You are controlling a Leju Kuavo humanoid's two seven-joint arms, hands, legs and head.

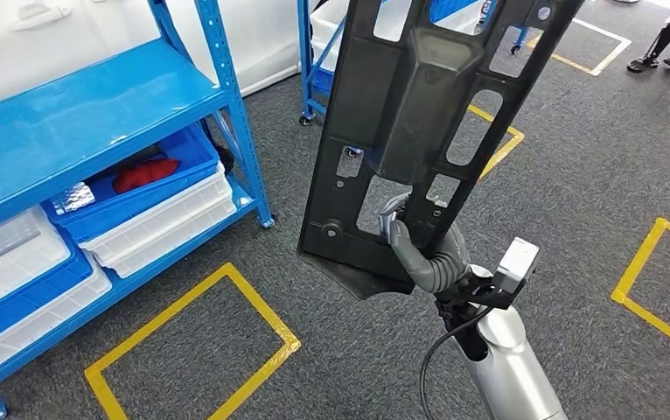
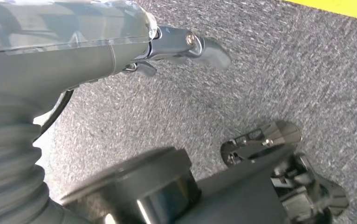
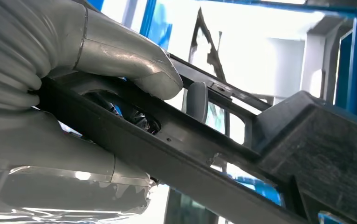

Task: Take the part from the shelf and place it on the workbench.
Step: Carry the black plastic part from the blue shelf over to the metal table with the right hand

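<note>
One right hand (image 1: pixel 419 249) gripping black part (image 1: pixel 419 105) at its lower edge, part upright above hand, left hand (image 2: pixel 186 46) holding nothing

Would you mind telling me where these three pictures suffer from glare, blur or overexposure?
Head view: sharp, evenly lit, the large black plastic frame part clear. Left wrist view: the dark body parts near the lens are blurred, and the grey speckled carpet is streaked too. Right wrist view: the background behind the right robot hand is blown out white.
</note>
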